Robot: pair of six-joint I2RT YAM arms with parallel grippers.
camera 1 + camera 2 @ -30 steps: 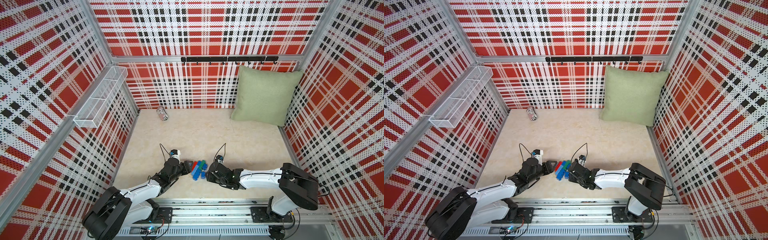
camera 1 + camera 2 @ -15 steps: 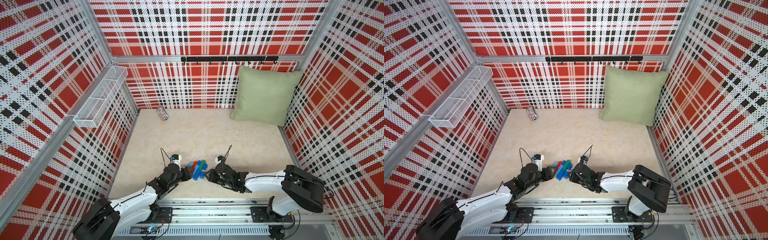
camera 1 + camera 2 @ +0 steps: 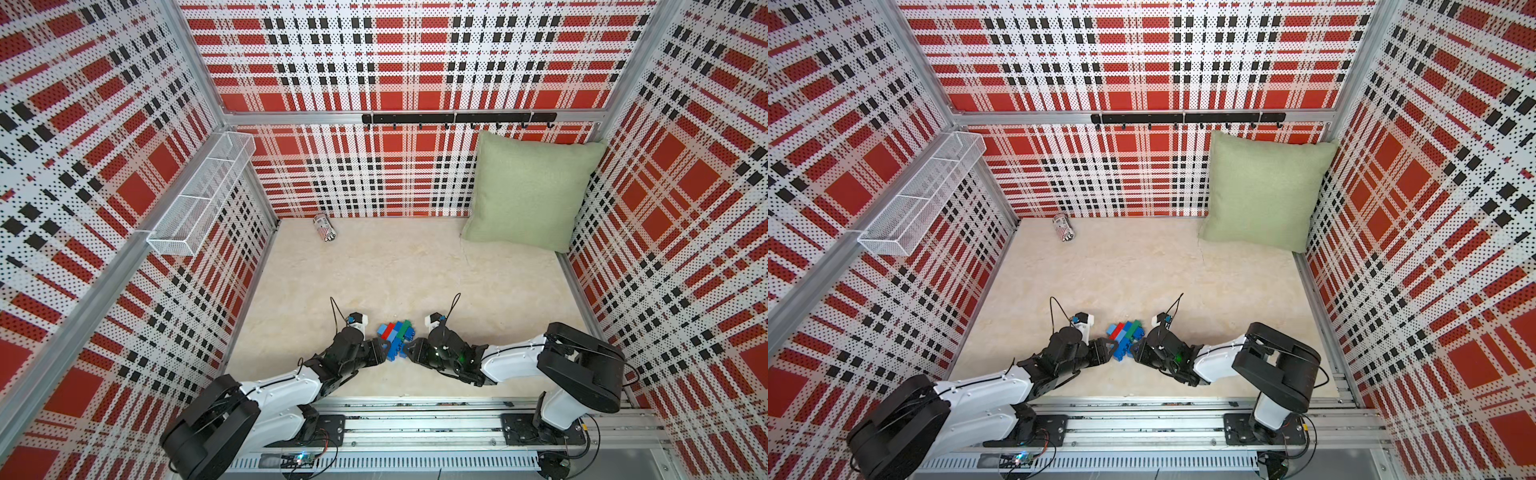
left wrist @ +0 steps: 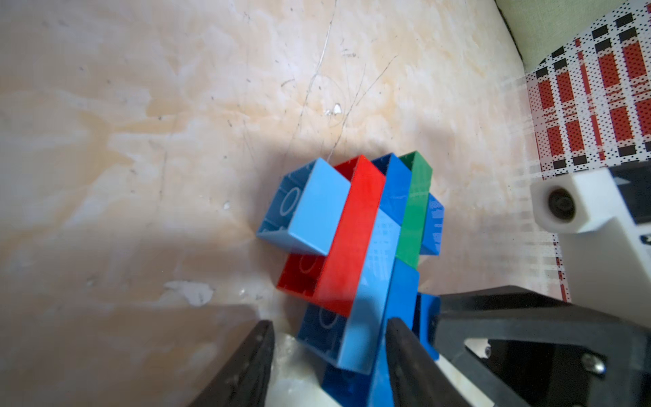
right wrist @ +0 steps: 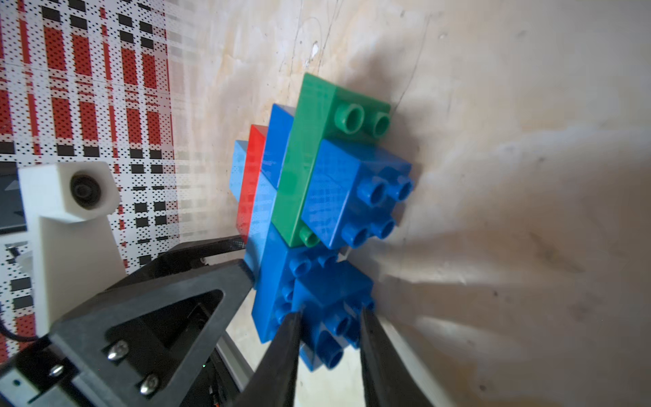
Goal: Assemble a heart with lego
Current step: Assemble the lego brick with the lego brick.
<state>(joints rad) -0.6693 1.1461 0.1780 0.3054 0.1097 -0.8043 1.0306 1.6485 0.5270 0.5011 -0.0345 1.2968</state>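
Since both pairs of jaws had narrowed over the last second, we judged that a final squeeze was under way. Our right gripper [image 5: 330, 317] stood clamped on the small square blue brick [image 5: 329, 290] at the tip. Our left gripper [image 4: 327, 326] straddled the opposite side, one finger touching and the other showing a gap, so it was not yet gripping. Between them the flat heart-shaped cluster of studded plastic bricks [image 3: 395, 337] had hardly shifted on the beige marbled tabletop [image 3: 395, 270], near its front edge. It lay flat with studs pointing sideways: pale blue, red, blue and green strips packed side by side, blue squares stepped outside them. We judged it nearly finished.
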